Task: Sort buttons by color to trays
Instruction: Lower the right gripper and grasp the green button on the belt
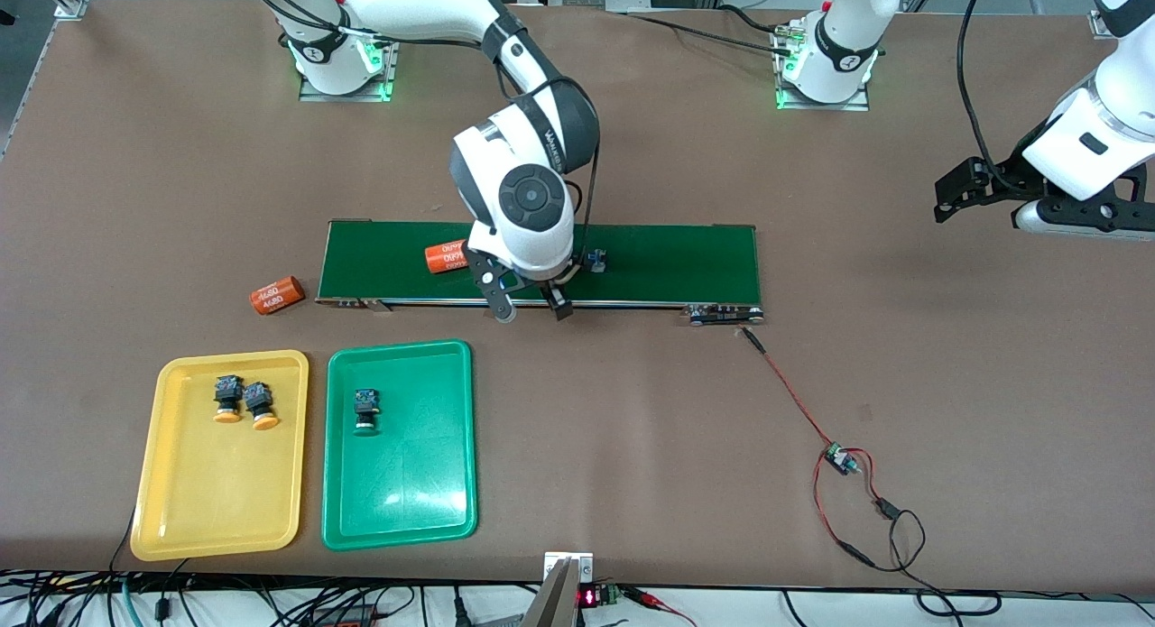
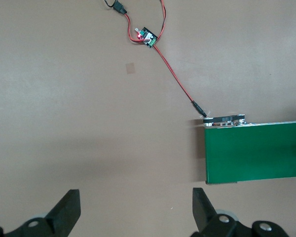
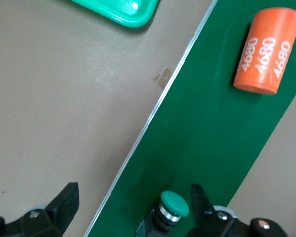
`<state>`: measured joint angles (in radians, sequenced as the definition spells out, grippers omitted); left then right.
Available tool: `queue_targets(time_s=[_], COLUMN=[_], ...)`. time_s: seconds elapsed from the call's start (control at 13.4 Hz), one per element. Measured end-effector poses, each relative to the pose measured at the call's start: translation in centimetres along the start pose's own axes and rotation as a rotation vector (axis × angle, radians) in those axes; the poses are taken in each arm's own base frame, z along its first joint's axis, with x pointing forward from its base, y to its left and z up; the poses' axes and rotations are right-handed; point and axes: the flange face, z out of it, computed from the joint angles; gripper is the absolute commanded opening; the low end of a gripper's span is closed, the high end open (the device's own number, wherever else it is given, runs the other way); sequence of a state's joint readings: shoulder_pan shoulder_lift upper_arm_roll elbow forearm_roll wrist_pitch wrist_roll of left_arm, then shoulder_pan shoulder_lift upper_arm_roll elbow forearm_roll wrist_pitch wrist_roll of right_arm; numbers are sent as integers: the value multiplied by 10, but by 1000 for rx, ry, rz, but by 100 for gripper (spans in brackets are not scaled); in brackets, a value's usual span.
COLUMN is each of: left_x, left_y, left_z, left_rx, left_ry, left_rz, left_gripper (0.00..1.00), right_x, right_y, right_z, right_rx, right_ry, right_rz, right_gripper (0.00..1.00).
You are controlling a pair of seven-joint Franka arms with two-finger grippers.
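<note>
On the brown bench (image 1: 632, 447), toward the right arm's end, the yellow tray (image 1: 180, 510), shallow glossy plastic with rounded corners, holds the two orange-yellow buttons (image 1: 245, 401) lying side by side, caps toward the front camera; just beside it the green tray (image 1: 406, 501), the same shape, holds one green button (image 1: 365, 410); an orange cylinder (image 1: 275, 295) with white print lies on the bench near the end of the conveyor belt (image 1: 686, 257), a flat dark green strip, and a second cylinder (image 3: 267, 51) lies on the belt itself; the right gripper (image 1: 532, 309) hangs over the belt's nearer edge, fingers spread wide and empty, and the last green button (image 3: 172, 207) lies on the belt by one finger, its round mushroom cap smooth, its black-and-blue body blocky; it looks light, rigid and hard, likely to roll or slip if pinched on the cap, so the squarer body seems the better hold; a wired circuit board (image 1: 839, 458) with red leads lies toward the left arm's end; the left gripper (image 2: 136, 210) waits over bare bench there, fingers spread, holding nothing.
</note>
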<state>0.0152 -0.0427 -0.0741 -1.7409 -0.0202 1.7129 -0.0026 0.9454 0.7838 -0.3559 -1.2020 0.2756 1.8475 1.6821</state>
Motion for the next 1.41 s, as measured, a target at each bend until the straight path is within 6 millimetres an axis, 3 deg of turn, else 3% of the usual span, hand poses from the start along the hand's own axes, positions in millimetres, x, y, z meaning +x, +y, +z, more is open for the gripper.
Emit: queue_targets(time_s=[0.37,0.74,1.19,1.34,1.41], left_x=[0,0,0,0,0], left_y=[0,1,1,1,1], left_z=[0,0,-1,-1,-1], left_rx=[0,0,0,0,0], left_ry=[0,0,1,1,1], left_rz=[1,1,2,2,2], left_gripper=[100,100,100,100,100], right_x=[-6,-42,-44,-45,-47], right_y=[4,16,24,26,27], right_z=[31,42,72,80,82], right_rx=[-47,-62,-84,-87,-88], right_ry=[9,23,38,43,45], right_rz=[89,117,128,127,126], right_gripper=[100,100,97,44,29])
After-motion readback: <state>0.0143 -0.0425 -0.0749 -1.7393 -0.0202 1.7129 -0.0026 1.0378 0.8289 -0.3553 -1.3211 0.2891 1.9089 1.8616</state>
